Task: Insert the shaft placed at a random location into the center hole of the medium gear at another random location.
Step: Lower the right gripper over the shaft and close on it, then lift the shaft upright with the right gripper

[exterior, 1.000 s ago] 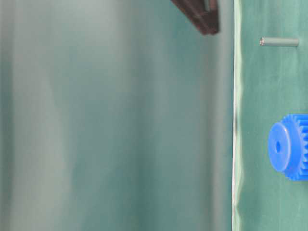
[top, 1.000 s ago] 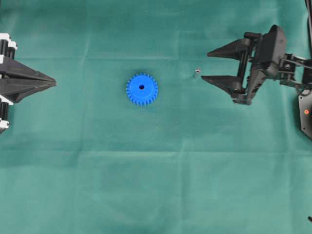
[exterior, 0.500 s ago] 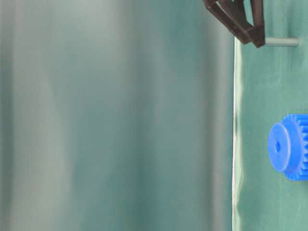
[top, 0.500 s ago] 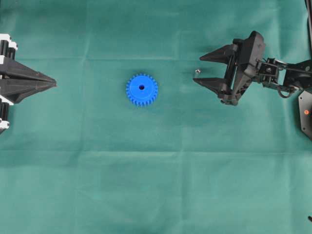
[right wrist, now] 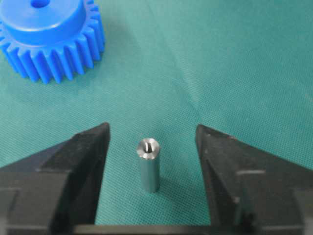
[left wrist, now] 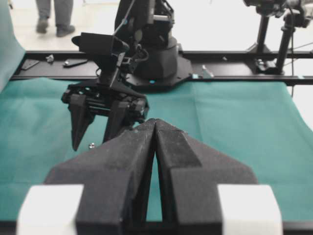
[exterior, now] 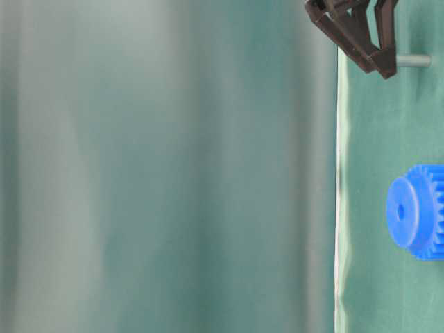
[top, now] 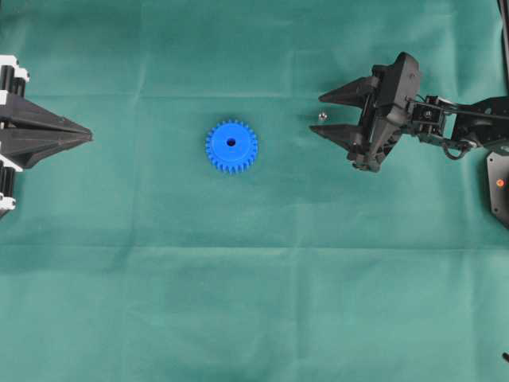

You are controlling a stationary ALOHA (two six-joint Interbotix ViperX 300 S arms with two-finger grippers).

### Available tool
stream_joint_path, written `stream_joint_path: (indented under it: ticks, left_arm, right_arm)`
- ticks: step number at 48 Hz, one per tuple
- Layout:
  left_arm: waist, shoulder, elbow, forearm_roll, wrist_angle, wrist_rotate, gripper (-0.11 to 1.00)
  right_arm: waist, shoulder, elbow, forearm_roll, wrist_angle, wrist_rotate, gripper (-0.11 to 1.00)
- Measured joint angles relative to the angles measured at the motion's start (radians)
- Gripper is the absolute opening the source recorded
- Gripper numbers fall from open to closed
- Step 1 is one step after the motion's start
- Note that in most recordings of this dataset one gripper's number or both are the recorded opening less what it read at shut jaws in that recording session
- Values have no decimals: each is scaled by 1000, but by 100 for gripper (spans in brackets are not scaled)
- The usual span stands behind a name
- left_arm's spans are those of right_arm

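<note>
Right gripper (right wrist: pixel 152 147) at the pick-up stage. The jaws stand apart, one on either side of the shaft (right wrist: pixel 148 165), with clear green cloth (right wrist: pixel 234 58) showing between each fingertip and the pin; nothing is gripped. The shaft stands upright on the cloth, midway between the two fingers and much nearer the fingertips than the gripper's palm. In the overhead view the same arrangement appears as the right gripper (top: pixel 320 114) bracketing the shaft (top: pixel 322 116) at its tips. In the table-level view the fingertips overlap only the upper part of the pin's length.

The medium gear (top: pixel 231 146) lies flat on the cloth, well ahead of the right gripper's fingertips and off to one side, apart from both gripper and shaft. Its center hole (top: pixel 231 142) is open and unoccupied.

The left gripper (top: pixel 79 137) rests far beyond the gear on the side opposite the right gripper, jaws pressed together and holding nothing, taking no visible part in the work.

Progress, as judged from this arrangement: the approach and alignment over the shaft are complete. Outstanding are the closing of the jaws on the pin, the lift, the carry to the gear, alignment above the hole, and the insertion itself. The greater part of the task therefore remains.
</note>
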Motion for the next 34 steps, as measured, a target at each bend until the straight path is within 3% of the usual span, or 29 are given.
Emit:
stream_joint_path:
  ticks: [9,34]
  left_arm:
    - [0,0,0,0,12,0,0]
    - [0,0,0,2,23,-3,0]
  right_arm:
    - [0,0,2,-5,0,0,14]
    - [0,-41,2,-20,25,0,13]
